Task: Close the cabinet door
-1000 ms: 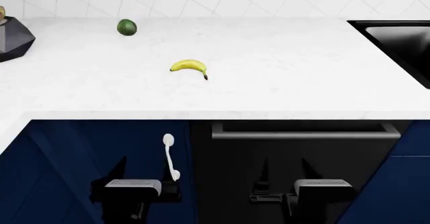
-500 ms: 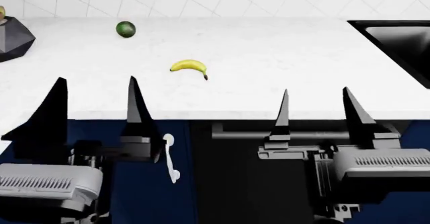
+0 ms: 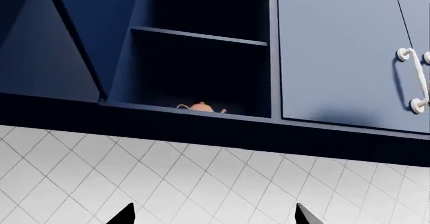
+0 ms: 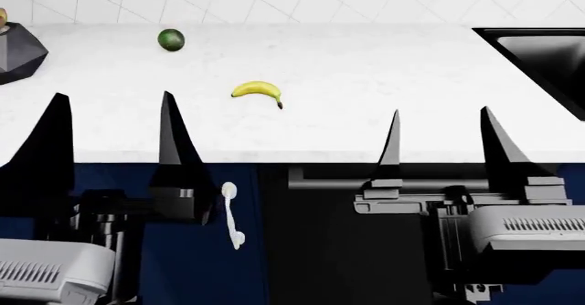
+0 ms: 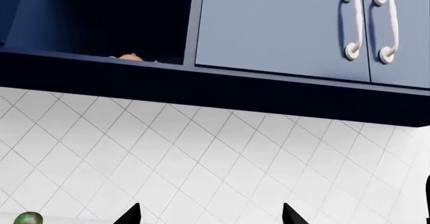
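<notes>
2 hands spread, empty; cabinet door ajar.

We find no readable text, no labels, brands, numbers or signs, not on the cabinet doors, nor the wall tiles, nor the countertop

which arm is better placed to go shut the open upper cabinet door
Left, probably. In its wrist view the open dark blue cabinet door and the exposed shelf bay sit nearly straight ahead of the left gripper; for the right gripper the bay lies off to one side.
</notes>
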`<state>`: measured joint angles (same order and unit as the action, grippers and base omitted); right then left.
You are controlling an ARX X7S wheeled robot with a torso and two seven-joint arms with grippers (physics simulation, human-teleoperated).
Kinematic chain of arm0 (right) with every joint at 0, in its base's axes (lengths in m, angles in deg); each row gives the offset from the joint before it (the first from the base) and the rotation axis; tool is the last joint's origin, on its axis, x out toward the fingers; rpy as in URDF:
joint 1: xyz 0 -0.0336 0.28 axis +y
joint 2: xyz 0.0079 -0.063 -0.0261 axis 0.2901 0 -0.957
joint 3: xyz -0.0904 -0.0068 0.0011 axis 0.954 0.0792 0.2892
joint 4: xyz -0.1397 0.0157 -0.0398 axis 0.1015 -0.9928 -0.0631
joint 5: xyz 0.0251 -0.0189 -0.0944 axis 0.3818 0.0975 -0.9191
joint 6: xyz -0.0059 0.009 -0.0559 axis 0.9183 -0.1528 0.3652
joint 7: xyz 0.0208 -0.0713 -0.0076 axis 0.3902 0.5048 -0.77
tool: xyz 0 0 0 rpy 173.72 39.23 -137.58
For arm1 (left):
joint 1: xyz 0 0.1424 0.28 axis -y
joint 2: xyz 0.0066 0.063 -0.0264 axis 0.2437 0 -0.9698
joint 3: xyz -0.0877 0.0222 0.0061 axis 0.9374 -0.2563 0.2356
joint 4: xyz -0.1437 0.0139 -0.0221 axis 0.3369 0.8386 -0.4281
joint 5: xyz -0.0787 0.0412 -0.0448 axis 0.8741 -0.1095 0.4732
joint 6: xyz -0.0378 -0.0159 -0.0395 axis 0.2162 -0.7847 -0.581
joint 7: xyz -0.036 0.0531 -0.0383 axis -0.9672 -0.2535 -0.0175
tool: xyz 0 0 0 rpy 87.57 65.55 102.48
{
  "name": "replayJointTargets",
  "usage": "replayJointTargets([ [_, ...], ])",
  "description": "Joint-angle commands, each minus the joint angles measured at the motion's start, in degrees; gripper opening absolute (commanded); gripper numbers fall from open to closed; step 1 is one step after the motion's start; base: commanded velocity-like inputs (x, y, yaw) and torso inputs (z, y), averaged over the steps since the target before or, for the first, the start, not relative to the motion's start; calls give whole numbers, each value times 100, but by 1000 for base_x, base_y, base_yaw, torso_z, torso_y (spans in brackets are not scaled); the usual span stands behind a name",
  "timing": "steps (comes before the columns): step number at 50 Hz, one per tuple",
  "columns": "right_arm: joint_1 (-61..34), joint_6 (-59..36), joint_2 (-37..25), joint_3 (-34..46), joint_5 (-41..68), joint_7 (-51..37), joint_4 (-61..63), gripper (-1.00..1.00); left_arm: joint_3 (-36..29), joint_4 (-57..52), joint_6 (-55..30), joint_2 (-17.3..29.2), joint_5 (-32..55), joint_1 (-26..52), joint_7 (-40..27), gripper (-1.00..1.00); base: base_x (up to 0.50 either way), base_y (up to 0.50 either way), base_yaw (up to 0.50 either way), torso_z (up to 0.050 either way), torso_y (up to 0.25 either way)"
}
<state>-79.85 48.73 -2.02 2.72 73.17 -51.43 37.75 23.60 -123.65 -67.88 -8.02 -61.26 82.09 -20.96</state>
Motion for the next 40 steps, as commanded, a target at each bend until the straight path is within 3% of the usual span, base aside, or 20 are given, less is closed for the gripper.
replayJointTargets([
  [1,-20,-28,-83,53,48,-98,42,100,-53,-37,5,93,47,19,-108,100,0,0,0,0,0],
  [2,-21,-28,-90,57,53,-105,42,100,-57,-36,7,100,50,20,-116,100,0,0,0,0,0],
  [3,-263,358,153,353,-807,84,901,100,-381,-896,867,960,-24,-221,-976,100,51,500,0,0,0],
  [5,-203,446,554,210,-1136,512,1612,100,-2014,-988,2585,2678,26,952,-2695,100,49,500,0,0,0],
  [7,-188,468,627,177,-1172,596,1612,100,-3684,-988,2950,4397,-46,2381,-4414,100,47,500,0,0,0],
  [9,-191,453,626,182,-1197,595,1611,100,-4926,-988,2997,6116,-83,3546,-6133,100,51,500,0,0,0],
  [10,-190,458,625,190,-1230,589,1611,100,-5453,-988,3011,6371,-113,4033,-6660,100,55,500,0,0,0],
  [15,-160,494,622,196,-1237,585,1611,100,-7618,-988,3028,6515,-198,6064,-7367,100,51,500,0,0,0],
  [21,-106,509,546,150,-854,502,1596,100,-9587,-988,3027,6424,-257,7929,-7998,100,20,132,0,0,0],
  [35,-149,264,411,318,-1057,421,1571,100,-9652,-988,3018,6418,-260,7988,-8007,100,0,3,0,0,0],
  [40,-165,178,364,401,-1215,405,1563,100,-9666,-988,3009,6412,-261,7996,-8006,100,1,481,0,0,0],
])
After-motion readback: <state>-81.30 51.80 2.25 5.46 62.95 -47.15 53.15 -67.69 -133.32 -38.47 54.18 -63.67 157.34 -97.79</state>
